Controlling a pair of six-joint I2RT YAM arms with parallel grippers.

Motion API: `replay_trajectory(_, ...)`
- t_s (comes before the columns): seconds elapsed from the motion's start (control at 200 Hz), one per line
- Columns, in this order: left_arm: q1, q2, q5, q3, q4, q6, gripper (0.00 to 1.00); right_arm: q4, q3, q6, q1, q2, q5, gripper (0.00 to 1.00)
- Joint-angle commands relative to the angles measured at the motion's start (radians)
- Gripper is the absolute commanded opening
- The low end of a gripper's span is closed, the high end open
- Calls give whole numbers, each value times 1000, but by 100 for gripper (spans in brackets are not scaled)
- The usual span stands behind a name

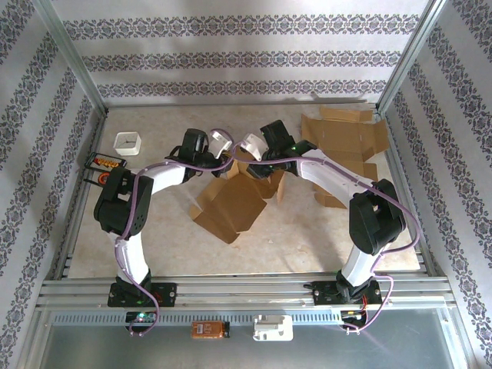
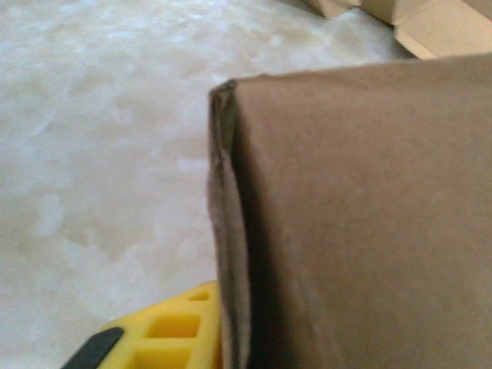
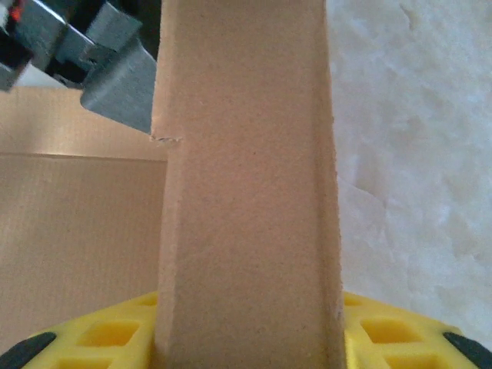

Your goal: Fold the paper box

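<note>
1. Cardboard at mid-bench: one brown paper box [image 1: 231, 207], partly folded, lies at the centre of the pale bench [image 1: 307, 238], its loose flaps turned up toward 12 o'clock.
2. Two arms reach for it. The left arm [image 1: 154, 184] climbs from its base at 7 o'clock, bends at a black elbow near 9 o'clock and sends its white forearm inward. The right arm [image 1: 334, 177] mirrors it from 5 o'clock, with its elbow near 3 o'clock.
3. The left end effector [image 1: 221, 142] and the right end effector [image 1: 251, 144] face each other, close together, over the box's 12 o'clock edge.
4. In the left wrist view, one yellow finger [image 2: 165, 330] sits against the thin edge of a box panel [image 2: 361, 215]. The panel hides the other finger, so it cannot be told whether this end effector is clamped.
5. In the right wrist view, a cardboard flap [image 3: 246, 192] stands upright between two yellow fingers [image 3: 115, 330], one on each side. They are apart, but it cannot be told whether they press on the flap.
6. One pile of flattened cardboard [image 1: 346, 138] lies at 2 o'clock, its sheets too overlapped to count.
7. One small white tub [image 1: 127, 143] stands at 10 o'clock, well apart from the box.
8. One orange-and-black item [image 1: 104, 163] rests at the bench's 9 o'clock edge.
9. On the front rail at 6 o'clock are one orange device [image 1: 209, 329] and one white part [image 1: 273, 328].
</note>
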Motion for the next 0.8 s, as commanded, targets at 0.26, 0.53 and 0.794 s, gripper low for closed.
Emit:
replay_trajectory(0.26, -91, 69, -324, 68, -20, -174, 28, -29, 11, 48, 9, 6, -87, 48)
replay_trajectory(0.53, -99, 78, -376, 71, -47, -147, 0, -16, 12, 100, 8, -9, -88, 51)
replay_trajectory(0.794, -117, 43, -462, 44, -68, -105, 18, 64, 2, 311, 14, -80, -61, 66)
